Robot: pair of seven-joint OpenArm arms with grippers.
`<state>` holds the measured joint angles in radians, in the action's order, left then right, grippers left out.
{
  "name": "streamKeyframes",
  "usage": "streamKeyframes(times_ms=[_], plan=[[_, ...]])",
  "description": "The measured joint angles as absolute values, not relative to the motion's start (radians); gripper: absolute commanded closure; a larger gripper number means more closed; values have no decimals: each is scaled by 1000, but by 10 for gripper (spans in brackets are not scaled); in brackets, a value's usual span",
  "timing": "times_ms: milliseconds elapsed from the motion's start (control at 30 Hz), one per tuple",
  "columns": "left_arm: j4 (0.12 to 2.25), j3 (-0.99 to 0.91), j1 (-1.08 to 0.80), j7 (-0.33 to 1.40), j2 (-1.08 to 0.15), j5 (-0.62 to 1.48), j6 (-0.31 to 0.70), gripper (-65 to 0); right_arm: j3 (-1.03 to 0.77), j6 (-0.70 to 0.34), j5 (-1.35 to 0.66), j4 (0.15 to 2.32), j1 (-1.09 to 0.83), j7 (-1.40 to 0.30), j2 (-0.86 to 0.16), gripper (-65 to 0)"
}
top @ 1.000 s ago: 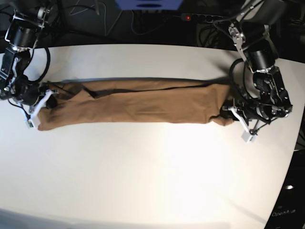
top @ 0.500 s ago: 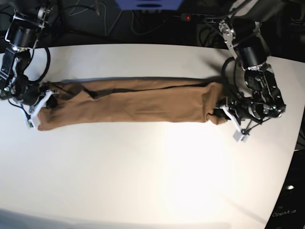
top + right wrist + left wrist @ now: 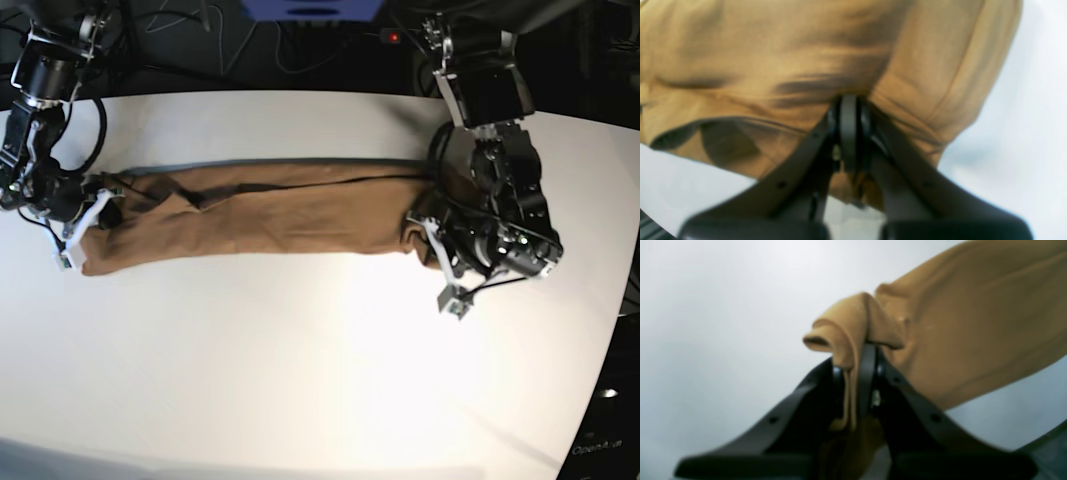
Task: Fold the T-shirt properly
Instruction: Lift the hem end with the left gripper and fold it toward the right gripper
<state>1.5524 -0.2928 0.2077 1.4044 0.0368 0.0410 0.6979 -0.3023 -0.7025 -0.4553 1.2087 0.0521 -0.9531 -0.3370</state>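
Observation:
The tan-brown T-shirt [image 3: 270, 215] lies as a long narrow strip across the white table [image 3: 300, 370]. My left gripper [image 3: 425, 245] holds the strip's right end in the base view. In the left wrist view that gripper [image 3: 867, 353] is shut on a bunched fold of the T-shirt [image 3: 973, 323], lifted a little off the table. My right gripper [image 3: 85, 225] is at the strip's left end. In the right wrist view it [image 3: 848, 103] is shut on the T-shirt [image 3: 806, 50], whose cloth spreads wide above the fingers.
Beyond the table's back edge lie dark cables and a power strip with a red light [image 3: 395, 37]. A blue object [image 3: 310, 8] sits at the top middle. The table's edge curves away at the right [image 3: 610, 330].
My left arm has swung leftward in the base view, carrying the shirt's right end inward, so the strip is shorter. The right arm has stayed where it was.

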Motion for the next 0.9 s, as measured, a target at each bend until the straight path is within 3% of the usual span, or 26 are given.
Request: streamKeyframes(times_ms=[100, 367, 633, 767, 900], plan=[[1617, -240, 215, 1404, 68, 51, 699, -28, -302, -703, -456, 1209, 52, -957, -337, -12], [1640, -117, 235, 1407, 155, 51, 560, -28, -302, -706, -456, 1209, 52, -956, -337, -13], [1640, -22, 253, 1410, 150, 54, 412, -28, -304, -702, -332, 1221, 69, -929, -294, -9], [1629, 13, 250, 1415, 150, 152, 366, -27, -305, -702, -276, 1226, 82, -922, -263, -9], [1628, 23, 264, 1415, 150, 270, 254, -27, -305, -702, -274, 1226, 83, -915, -259, -9]])
